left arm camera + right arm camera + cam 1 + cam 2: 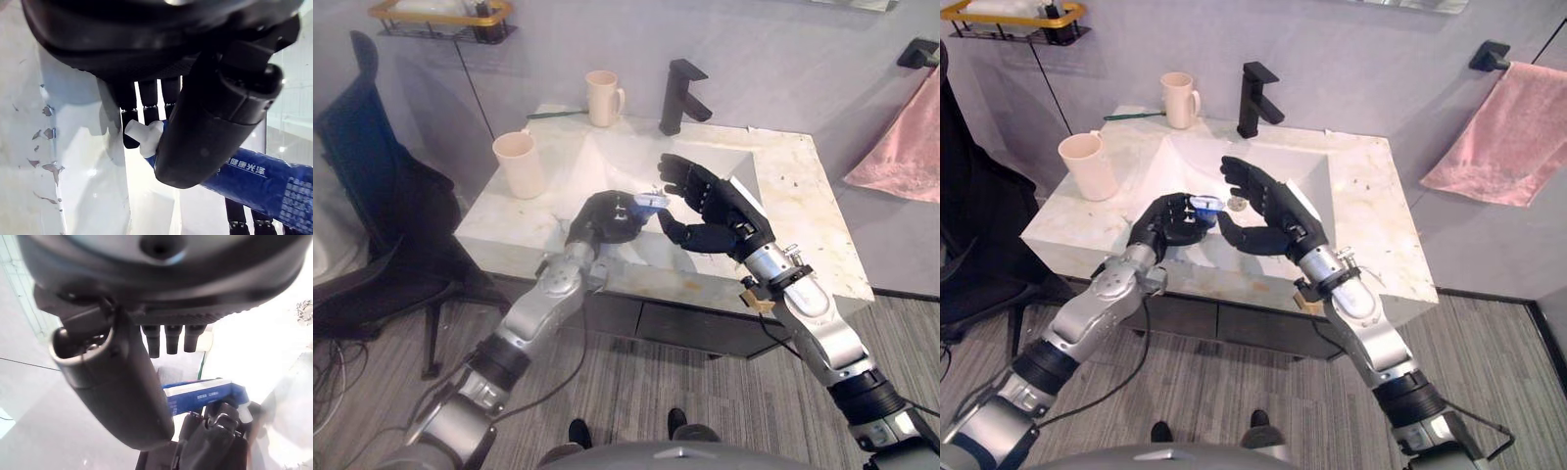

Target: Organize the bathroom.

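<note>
One blue tube (pixel 1205 206) is seen, clamped in the curled fingers of the left robot hand (pixel 604 219) above the front of the counter (pixel 813 220). The tube's long axis is laid roughly level, its flat crimped end pointed toward the right robot hand (pixel 705 206) and its white cap (pixel 144 137) tucked against the left fingers. The right robot hand is held just beside the tube's free end, fingers spread apart and nothing gripped.

Two pale, smooth cups are counted: one plain cup (pixel 520 163) beyond the left robot hand, and one handled mug (pixel 603 98) further off, near a single black angular faucet (pixel 680 96). The counter is of marbled stone with a sunken rectangular basin (pixel 636 157). One pink towel (pixel 1498 137) is hung beyond the right robot hand.
</note>
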Robot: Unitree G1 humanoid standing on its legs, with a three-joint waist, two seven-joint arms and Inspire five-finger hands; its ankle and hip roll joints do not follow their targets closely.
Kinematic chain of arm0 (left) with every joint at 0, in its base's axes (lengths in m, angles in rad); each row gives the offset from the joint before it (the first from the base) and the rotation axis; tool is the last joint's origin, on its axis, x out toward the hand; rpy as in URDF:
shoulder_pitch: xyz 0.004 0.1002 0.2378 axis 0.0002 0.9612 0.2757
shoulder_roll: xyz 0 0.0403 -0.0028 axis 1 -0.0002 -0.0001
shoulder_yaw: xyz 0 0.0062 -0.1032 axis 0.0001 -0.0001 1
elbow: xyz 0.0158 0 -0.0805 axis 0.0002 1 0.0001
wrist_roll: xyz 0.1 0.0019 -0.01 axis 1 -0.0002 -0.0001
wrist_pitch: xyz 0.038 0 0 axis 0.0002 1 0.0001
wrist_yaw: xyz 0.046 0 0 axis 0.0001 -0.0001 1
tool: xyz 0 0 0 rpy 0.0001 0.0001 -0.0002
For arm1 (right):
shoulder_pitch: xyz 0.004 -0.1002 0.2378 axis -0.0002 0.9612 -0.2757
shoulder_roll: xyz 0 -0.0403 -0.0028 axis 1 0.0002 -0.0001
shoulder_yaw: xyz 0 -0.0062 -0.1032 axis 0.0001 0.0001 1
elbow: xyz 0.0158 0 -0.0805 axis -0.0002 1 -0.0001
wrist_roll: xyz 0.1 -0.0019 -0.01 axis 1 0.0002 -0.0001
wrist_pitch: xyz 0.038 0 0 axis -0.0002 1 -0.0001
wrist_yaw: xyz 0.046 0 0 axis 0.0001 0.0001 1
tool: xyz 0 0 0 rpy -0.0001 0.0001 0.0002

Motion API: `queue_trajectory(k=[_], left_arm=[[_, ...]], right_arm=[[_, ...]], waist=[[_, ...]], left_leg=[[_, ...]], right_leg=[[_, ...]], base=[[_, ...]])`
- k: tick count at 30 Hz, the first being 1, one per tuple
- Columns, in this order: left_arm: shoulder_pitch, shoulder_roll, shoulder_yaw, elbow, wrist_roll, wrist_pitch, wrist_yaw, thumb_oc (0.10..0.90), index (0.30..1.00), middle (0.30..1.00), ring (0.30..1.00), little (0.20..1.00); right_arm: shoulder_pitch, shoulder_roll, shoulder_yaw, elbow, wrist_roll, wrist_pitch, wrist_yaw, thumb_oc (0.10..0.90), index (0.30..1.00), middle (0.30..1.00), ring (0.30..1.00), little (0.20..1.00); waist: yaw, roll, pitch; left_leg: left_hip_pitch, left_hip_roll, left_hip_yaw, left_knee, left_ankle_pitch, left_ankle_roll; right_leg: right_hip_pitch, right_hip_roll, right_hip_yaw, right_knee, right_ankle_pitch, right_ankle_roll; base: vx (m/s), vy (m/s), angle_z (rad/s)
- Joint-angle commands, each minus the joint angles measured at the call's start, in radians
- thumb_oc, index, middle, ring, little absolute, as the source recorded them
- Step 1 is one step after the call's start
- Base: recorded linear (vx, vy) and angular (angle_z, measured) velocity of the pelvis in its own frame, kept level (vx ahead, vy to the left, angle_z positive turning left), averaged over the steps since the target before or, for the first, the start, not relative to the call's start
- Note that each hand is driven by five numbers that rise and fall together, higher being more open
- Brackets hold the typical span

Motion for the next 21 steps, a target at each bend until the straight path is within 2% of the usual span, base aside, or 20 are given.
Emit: queue_trajectory(k=[1, 8, 15, 21], left_arm=[[-0.118, -0.058, 0.039, 0.015, 0.049, -0.134, -0.007, 0.4, 0.3, 0.3, 0.3, 0.3], [-0.118, -0.057, 0.039, 0.026, 0.053, -0.14, -0.006, 0.4, 0.3, 0.3, 0.3, 0.3], [-0.121, -0.056, 0.034, 0.04, 0.05, -0.149, 0.007, 0.4, 0.3, 0.3, 0.3, 0.3], [-0.122, -0.055, 0.032, 0.034, 0.051, -0.147, 0.014, 0.4, 0.3, 0.3, 0.3, 0.3]], right_arm=[[-0.099, 0.011, -0.068, -0.133, 0.075, -0.138, 0.075, 0.8, 0.9, 0.9, 0.9, 0.9], [-0.068, 0.005, -0.067, -0.155, 0.098, -0.129, 0.133, 0.8, 0.9, 0.9, 0.9, 0.9], [-0.046, 0.018, -0.072, -0.136, 0.081, -0.153, 0.118, 0.8, 0.9, 0.9, 0.9, 0.9], [-0.054, 0.019, -0.056, -0.127, 0.059, -0.141, 0.089, 0.8, 0.9, 0.9, 0.9, 0.9]], waist=[[0.005, 0.042, -0.072], [-0.01, 0.042, -0.072], [-0.016, 0.044, -0.07], [-0.011, 0.043, -0.07]], left_leg=[[0.074, -0.055, 0.001, 0.014, -0.15, 0.071], [0.075, -0.053, 0.015, 0.015, -0.151, 0.073], [0.077, -0.054, 0.02, 0.015, -0.153, 0.073], [0.073, -0.054, 0.016, 0.015, -0.152, 0.073]], right_leg=[[-0.074, 0.09, -0.009, 0.104, -0.082, 0.021], [-0.079, 0.091, 0.002, 0.106, -0.082, 0.021], [-0.078, 0.093, 0.007, 0.103, -0.08, 0.022], [-0.077, 0.093, 0.004, 0.099, -0.08, 0.02]], base=[[0.0, 0.0, 0.0], [0.0, 0.0, 0.0], [0.0, -0.002, -0.07], [0.0, 0.0, 0.0]])
